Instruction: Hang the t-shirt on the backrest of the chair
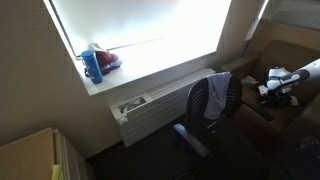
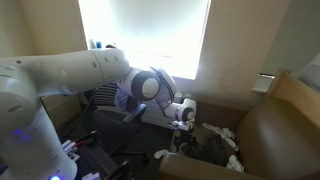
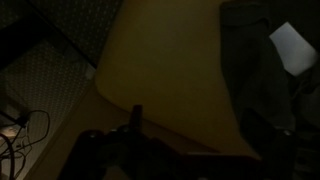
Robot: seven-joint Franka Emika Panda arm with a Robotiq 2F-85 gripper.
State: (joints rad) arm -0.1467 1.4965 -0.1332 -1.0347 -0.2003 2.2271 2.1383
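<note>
A dark blue-grey t-shirt [image 1: 212, 97] hangs draped over the backrest of the office chair [image 1: 196, 132] below the window. In an exterior view it shows as a bluish patch [image 2: 124, 99] behind my arm. My gripper [image 1: 273, 87] is well away from the chair, over the seat of a brown armchair, and holds nothing; it also shows in an exterior view [image 2: 182, 113]. The wrist view is very dark: one finger shows at the lower left, the jaws [image 3: 198, 125] look spread apart and empty over a tan surface [image 3: 170, 70].
A blue bottle [image 1: 92, 66] and a red object [image 1: 108, 60] stand on the windowsill. A radiator [image 1: 150, 108] runs under the window. A brown armchair [image 2: 275, 130] is near the gripper. Dark cloth [image 3: 255, 85] and white paper [image 3: 292, 48] lie nearby. Cables [image 3: 25, 130] lie on the floor.
</note>
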